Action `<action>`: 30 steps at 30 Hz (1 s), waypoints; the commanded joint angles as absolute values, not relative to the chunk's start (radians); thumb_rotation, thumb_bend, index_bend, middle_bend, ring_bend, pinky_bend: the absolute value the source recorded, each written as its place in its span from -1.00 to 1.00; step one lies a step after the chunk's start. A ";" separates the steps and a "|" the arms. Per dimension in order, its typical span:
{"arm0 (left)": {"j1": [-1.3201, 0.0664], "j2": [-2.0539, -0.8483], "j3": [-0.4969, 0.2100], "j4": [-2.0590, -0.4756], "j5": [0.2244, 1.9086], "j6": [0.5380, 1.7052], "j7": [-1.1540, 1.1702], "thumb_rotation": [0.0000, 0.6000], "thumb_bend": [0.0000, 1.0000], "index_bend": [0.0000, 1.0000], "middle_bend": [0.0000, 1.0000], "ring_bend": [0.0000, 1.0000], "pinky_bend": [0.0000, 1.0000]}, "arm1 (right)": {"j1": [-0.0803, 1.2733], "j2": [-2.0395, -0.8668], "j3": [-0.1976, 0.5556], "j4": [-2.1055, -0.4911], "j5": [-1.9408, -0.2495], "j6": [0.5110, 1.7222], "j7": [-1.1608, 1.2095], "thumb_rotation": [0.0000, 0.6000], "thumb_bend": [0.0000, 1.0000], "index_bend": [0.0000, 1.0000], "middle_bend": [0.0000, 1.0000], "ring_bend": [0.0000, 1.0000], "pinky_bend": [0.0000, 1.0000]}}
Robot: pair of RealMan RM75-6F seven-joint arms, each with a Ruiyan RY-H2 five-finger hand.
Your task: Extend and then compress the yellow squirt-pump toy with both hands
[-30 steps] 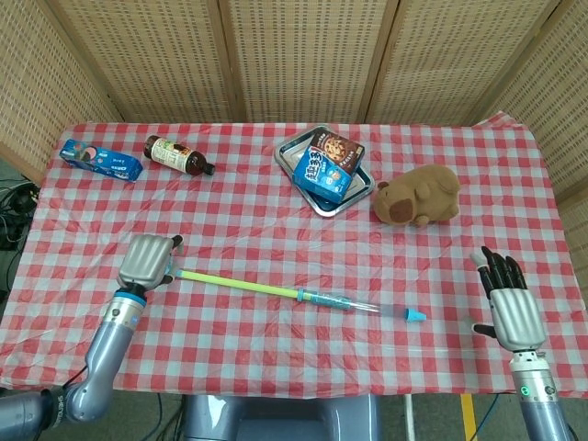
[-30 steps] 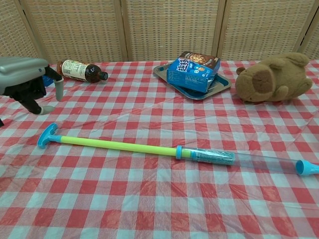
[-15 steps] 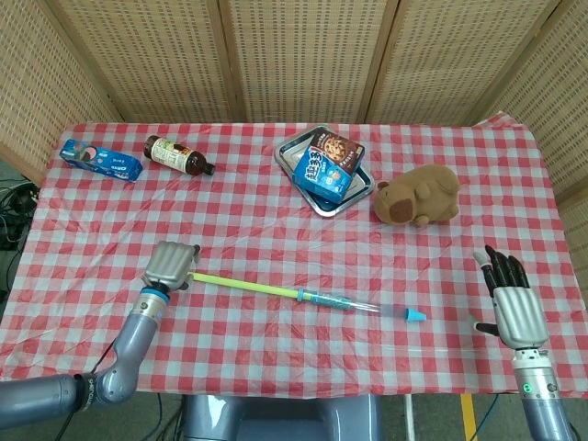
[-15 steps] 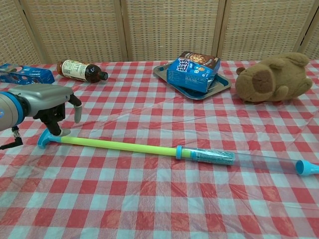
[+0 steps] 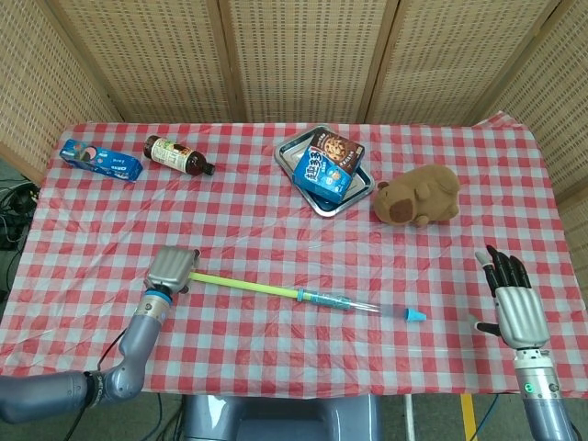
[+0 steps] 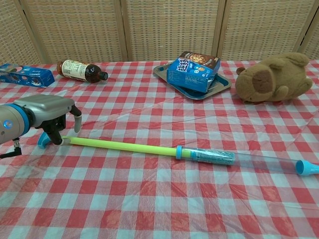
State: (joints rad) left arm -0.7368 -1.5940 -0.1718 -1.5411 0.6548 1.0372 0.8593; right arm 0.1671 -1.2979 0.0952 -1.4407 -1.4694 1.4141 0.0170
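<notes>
Pump toy is lying stretched out across the surface. Left hand is curling its fingers over the blue handle end; right hand is sitting off to the side, fingers apart.

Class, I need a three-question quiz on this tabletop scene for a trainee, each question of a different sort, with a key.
1. True or false: the right hand touches the squirt-pump toy.
2. Which end of the toy is the left hand at: A) blue nozzle tip, B) T-handle, C) clear barrel?
3. Fill in: one box lies in the metal ____.

Key: 1 false; 2 B; 3 tray.
</notes>
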 commanded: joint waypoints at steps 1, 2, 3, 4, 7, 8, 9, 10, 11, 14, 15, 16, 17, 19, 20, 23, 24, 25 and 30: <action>-0.741 -1.596 -0.169 -1.538 0.653 1.039 0.854 1.00 -0.28 -0.14 0.89 0.74 0.51 | 0.167 -1.299 0.096 -1.438 -1.470 1.415 0.024 1.00 -0.73 -1.00 -1.00 -1.00 -1.00; -0.743 -1.597 -0.165 -1.536 0.654 1.040 0.853 1.00 -0.27 -0.14 0.89 0.74 0.51 | 0.167 -1.298 0.096 -1.438 -1.470 1.416 0.027 1.00 -0.73 -1.00 -1.00 -1.00 -1.00; -0.744 -1.598 -0.162 -1.535 0.654 1.040 0.853 1.00 -0.27 -0.13 0.89 0.74 0.51 | 0.166 -1.298 0.096 -1.437 -1.469 1.416 0.029 1.00 -0.73 -1.00 -1.00 -1.00 -1.00; -0.746 -1.601 -0.159 -1.531 0.654 1.041 0.852 1.00 -0.27 -0.13 0.89 0.74 0.51 | 0.166 -1.298 0.097 -1.437 -1.469 1.417 0.031 1.00 -0.73 -1.00 -1.00 -1.00 -1.00; -0.747 -1.608 -0.154 -1.522 0.651 1.044 0.847 1.00 -0.28 -0.12 0.89 0.74 0.51 | 0.165 -1.297 0.096 -1.437 -1.469 1.419 0.033 1.00 -0.73 -1.00 -1.00 -1.00 -1.00; -0.749 -1.612 -0.152 -1.516 0.648 1.044 0.845 1.00 -0.28 -0.12 0.89 0.74 0.51 | 0.165 -1.297 0.097 -1.437 -1.470 1.420 0.035 1.00 -0.73 -1.00 -1.00 -1.00 -1.00; -0.750 -1.616 -0.149 -1.509 0.646 1.044 0.842 1.00 -0.27 -0.12 0.89 0.74 0.51 | 0.165 -1.297 0.096 -1.437 -1.471 1.421 0.036 1.00 -0.73 -1.00 -1.00 -1.00 -1.00; -0.752 -1.618 -0.147 -1.505 0.644 1.045 0.841 1.00 -0.28 -0.12 0.89 0.74 0.51 | 0.165 -1.297 0.096 -1.437 -1.471 1.421 0.036 1.00 -0.73 -1.00 -1.00 -1.00 -1.00; -0.752 -1.620 -0.145 -1.502 0.644 1.046 0.841 1.00 -0.27 -0.12 0.89 0.74 0.51 | 0.165 -1.298 0.096 -1.437 -1.471 1.422 0.036 1.00 -0.73 -1.00 -1.00 -1.00 -1.00; -0.754 -1.628 -0.139 -1.486 0.643 1.049 0.836 1.00 -0.27 -0.12 0.89 0.74 0.51 | 0.165 -1.299 0.095 -1.435 -1.472 1.420 0.038 1.00 -0.73 -1.00 -1.00 -1.00 -1.00; -0.754 -1.631 -0.138 -1.482 0.643 1.049 0.834 1.00 -0.27 -0.12 0.89 0.74 0.51 | 0.166 -1.300 0.095 -1.435 -1.472 1.419 0.039 1.00 -0.73 -1.00 -1.00 -1.00 -1.00; -0.754 -1.634 -0.137 -1.477 0.644 1.050 0.831 1.00 -0.27 -0.12 0.89 0.74 0.51 | 0.166 -1.300 0.095 -1.434 -1.471 1.418 0.040 1.00 -0.73 -1.00 -1.00 -1.00 -1.00; -0.755 -1.638 -0.134 -1.469 0.645 1.050 0.827 1.00 -0.27 -0.12 0.89 0.74 0.51 | 0.166 -1.300 0.094 -1.435 -1.471 1.417 0.041 1.00 -0.73 -1.00 -1.00 -1.00 -1.00; -0.755 -1.642 -0.132 -1.463 0.645 1.051 0.825 1.00 -0.27 -0.12 0.89 0.74 0.51 | 0.166 -1.300 0.094 -1.434 -1.473 1.419 0.042 1.00 -0.73 -1.00 -1.00 -1.00 -1.00; -0.755 -1.647 -0.131 -1.455 0.644 1.051 0.822 1.00 -0.27 -0.11 0.89 0.74 0.51 | 0.166 -1.301 0.094 -1.434 -1.474 1.420 0.043 1.00 -0.73 -1.00 -1.00 -1.00 -1.00; -0.756 -1.663 -0.125 -1.433 0.642 1.051 0.818 1.00 -0.27 -0.09 0.89 0.74 0.51 | 0.165 -1.299 0.093 -1.437 -1.477 1.424 0.048 1.00 -0.73 -1.00 -1.00 -1.00 -1.00; -0.756 -1.666 -0.124 -1.428 0.642 1.052 0.818 1.00 -0.27 -0.08 0.89 0.74 0.51 | 0.164 -1.298 0.093 -1.437 -1.478 1.425 0.050 1.00 -0.73 -1.00 -1.00 -1.00 -1.00; -0.757 -1.669 -0.123 -1.425 0.642 1.053 0.817 1.00 -0.27 -0.05 0.89 0.74 0.51 | 0.164 -1.298 0.093 -1.437 -1.479 1.425 0.051 1.00 -0.73 -1.00 -1.00 -1.00 -1.00; -0.757 -1.679 -0.121 -1.417 0.644 1.061 0.813 1.00 -0.18 0.17 0.89 0.74 0.51 | 0.163 -1.296 0.091 -1.438 -1.484 1.430 0.056 1.00 -0.73 -1.00 -1.00 -1.00 -1.00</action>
State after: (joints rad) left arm -0.7569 -1.6783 -0.1209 -1.4168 0.6435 1.0601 0.8140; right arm 0.1629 -1.2962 0.0910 -1.4379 -1.4842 1.4300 0.0560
